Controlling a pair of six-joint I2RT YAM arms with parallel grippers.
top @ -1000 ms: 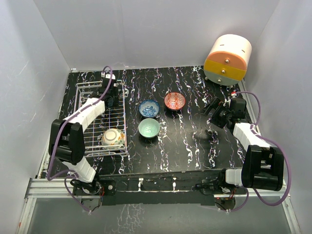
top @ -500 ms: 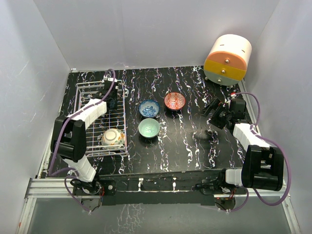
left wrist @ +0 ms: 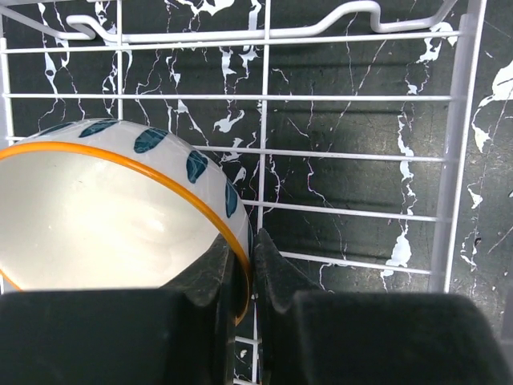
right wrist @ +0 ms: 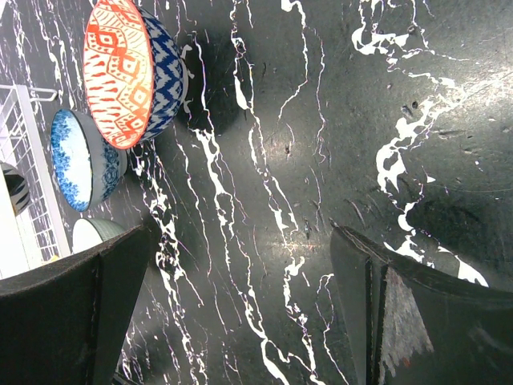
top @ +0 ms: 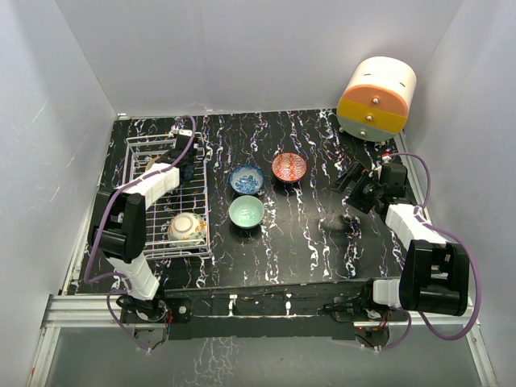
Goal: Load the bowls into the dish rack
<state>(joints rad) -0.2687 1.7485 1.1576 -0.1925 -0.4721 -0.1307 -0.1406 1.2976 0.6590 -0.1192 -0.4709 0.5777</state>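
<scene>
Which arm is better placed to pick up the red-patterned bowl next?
Right. The right gripper is open and empty, facing the red-patterned bowl. The left gripper is busy at the dish rack, jaws shut on the rim of the cream bowl.

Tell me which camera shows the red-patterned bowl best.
Right wrist: the red-patterned bowl appears large, showing both its red inside and its blue-patterned outer wall. Top external shows it small and from above, so only the inside is visible. Left wrist does not show it.
</scene>
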